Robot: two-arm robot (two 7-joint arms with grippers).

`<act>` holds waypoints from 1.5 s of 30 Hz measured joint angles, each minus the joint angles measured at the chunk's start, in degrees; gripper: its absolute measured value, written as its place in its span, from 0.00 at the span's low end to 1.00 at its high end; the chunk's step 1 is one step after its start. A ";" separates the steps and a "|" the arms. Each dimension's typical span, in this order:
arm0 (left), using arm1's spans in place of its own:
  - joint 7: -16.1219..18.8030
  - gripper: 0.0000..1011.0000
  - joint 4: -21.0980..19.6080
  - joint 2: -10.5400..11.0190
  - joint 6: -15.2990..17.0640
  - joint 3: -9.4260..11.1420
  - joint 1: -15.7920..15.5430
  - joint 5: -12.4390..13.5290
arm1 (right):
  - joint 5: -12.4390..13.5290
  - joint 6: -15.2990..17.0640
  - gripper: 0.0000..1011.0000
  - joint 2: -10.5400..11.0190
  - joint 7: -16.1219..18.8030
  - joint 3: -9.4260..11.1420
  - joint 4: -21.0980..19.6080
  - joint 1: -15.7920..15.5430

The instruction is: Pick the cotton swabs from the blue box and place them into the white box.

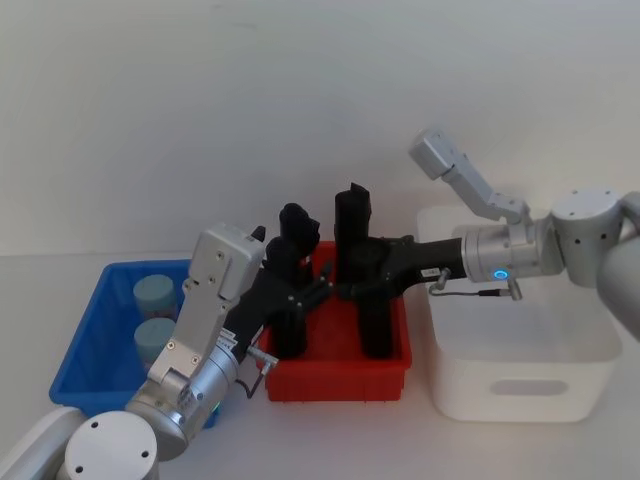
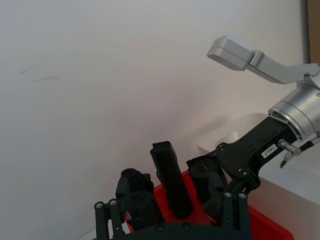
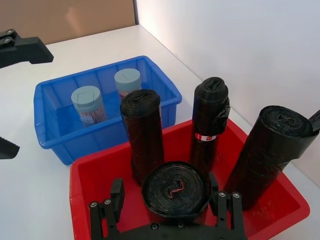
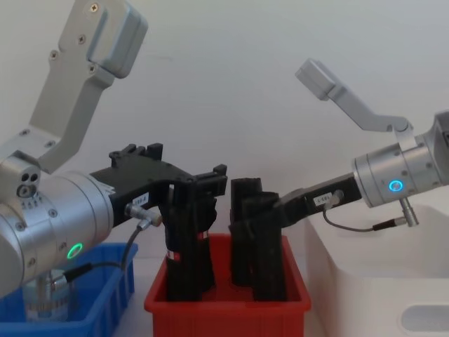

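A white table (image 1: 60, 262) holds three bins in a row. The blue box (image 1: 88, 335) stands on the robot's left, a red bin (image 1: 335, 381) sits just beside it in the middle, and the white box (image 1: 470, 385) is on the right, close to the red bin's other side. The cotton swabs (image 1: 156, 296) are in the blue box. They are two small tubs with pale teal lids, standing upright, one behind the other in the half of the box nearer the red bin. Four black rolls (image 3: 145, 135) stand upright or slightly tilted in the red bin. The left gripper (image 1: 305, 292) reaches in from the lower left and hangs over the left part of the red bin, among the tops of the rolls and to the right of the blue box. Its claw is released. The right wrist view shows its two black fingers (image 3: 27, 50) well apart with nothing between them. The right gripper (image 1: 348, 280) stretches in level from the right, passing above the white box's near corner. It sits around the upper end of one roll near the middle of the red bin. This claw is not clenched on that roll and only surrounds it. Neither gripper touches the tubs.
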 joint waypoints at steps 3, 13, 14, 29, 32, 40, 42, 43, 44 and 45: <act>0.00 0.99 0.00 0.00 0.00 0.00 0.00 0.00 | -0.04 -0.92 0.99 -0.56 -0.64 -0.33 1.80 0.75; 0.00 0.99 0.00 0.00 0.00 0.00 0.00 0.00 | -0.17 -2.76 0.91 -1.79 -2.02 -0.97 5.81 2.23; 0.00 0.99 0.00 0.00 0.00 0.00 0.00 0.00 | -0.18 -2.86 0.87 -1.85 -2.08 -1.00 6.02 2.30; 0.00 0.99 0.00 0.00 0.00 0.00 0.00 0.00 | -0.28 -3.87 0.50 -2.51 -2.86 -1.35 8.18 3.11; 0.00 0.99 0.00 0.00 0.00 0.00 0.00 0.00 | -0.28 -3.97 0.48 -2.57 -2.91 -1.38 8.39 3.19; 0.00 0.99 0.00 0.00 0.00 0.00 0.00 0.00 | -0.29 -4.13 0.44 -2.67 -3.02 -1.43 8.73 3.32; 0.00 0.99 0.00 0.00 0.00 0.00 0.00 0.00 | -0.29 -4.15 0.44 -2.68 -3.04 -1.43 8.77 3.33; 0.00 0.99 0.00 0.00 0.00 0.00 0.00 0.00 | -0.30 -4.16 0.44 -2.68 -3.04 -1.43 8.78 3.34; 0.00 0.99 0.00 0.00 0.00 0.00 0.00 0.00 | -0.30 -4.17 0.44 -2.69 -3.05 -1.43 8.82 3.35; 0.00 0.99 0.00 0.00 0.00 0.00 0.00 0.00 | -0.31 -4.17 0.44 -2.70 -3.05 -1.43 8.83 3.36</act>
